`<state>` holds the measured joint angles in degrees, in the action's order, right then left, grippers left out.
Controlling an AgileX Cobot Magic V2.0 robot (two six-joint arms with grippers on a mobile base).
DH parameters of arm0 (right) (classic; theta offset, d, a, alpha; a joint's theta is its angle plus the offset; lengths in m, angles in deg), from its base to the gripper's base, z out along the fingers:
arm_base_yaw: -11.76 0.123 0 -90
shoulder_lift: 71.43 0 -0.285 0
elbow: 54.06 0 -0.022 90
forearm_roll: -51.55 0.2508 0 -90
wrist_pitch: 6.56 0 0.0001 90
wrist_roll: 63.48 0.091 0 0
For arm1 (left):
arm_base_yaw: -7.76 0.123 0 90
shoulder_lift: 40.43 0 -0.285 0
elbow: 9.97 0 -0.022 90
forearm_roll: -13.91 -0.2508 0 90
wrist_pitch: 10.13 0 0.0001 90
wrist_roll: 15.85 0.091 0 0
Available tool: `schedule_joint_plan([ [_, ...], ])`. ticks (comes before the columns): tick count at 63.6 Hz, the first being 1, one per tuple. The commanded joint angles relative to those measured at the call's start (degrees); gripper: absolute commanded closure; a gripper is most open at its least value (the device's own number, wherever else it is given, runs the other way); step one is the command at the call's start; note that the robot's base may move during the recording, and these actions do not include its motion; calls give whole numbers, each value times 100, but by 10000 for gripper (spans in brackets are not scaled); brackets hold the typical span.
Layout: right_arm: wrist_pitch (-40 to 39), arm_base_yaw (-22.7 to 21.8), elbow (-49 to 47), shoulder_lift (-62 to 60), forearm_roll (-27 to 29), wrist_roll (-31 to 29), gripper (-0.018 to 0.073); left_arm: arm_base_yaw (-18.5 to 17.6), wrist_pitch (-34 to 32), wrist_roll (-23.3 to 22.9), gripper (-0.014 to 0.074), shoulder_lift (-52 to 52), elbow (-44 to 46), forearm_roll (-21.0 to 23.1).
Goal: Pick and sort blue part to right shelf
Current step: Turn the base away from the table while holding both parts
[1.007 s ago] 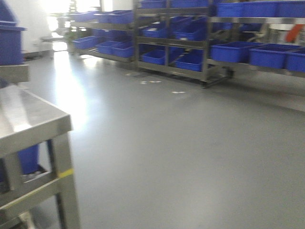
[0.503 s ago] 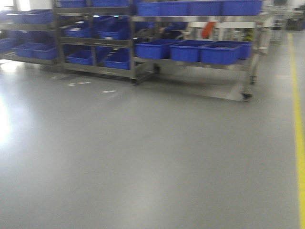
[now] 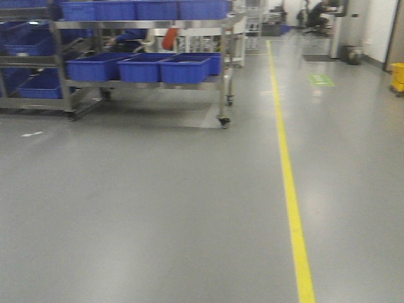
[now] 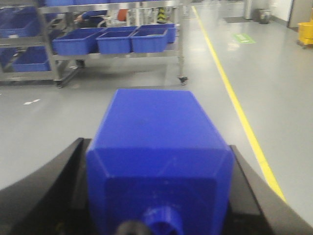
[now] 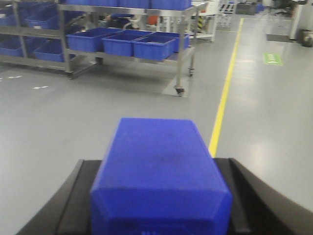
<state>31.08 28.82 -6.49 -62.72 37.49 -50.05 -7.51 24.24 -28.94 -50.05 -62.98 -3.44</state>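
Left hand (image 4: 156, 193) is clamped on a blue part (image 4: 156, 127) — dark fingers (image 4: 46, 191) press against both its sides, and its long axis points straight ahead. Off to the front-left, well apart across the floor (image 3: 158, 208), stands the shelf (image 3: 139, 24) with its row of tubs (image 3: 139, 68). Right hand (image 5: 159, 198) grips a second part (image 5: 159, 156) the same way. A yellow line (image 3: 291, 189) runs to the shelf's right. With the shelf lying leftward, the left arm looks nearer — though neither seems within reach yet.
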Motion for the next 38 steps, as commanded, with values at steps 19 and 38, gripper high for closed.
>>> schedule_joint_plan([
  [19,-544,-13,-136,113,-137,-8,302,-39,-524,-65,281,-125,161,-59],
  [38,-544,-13,-136,113,-137,-8,302,-39,-524,-65,281,-125,161,-59],
])
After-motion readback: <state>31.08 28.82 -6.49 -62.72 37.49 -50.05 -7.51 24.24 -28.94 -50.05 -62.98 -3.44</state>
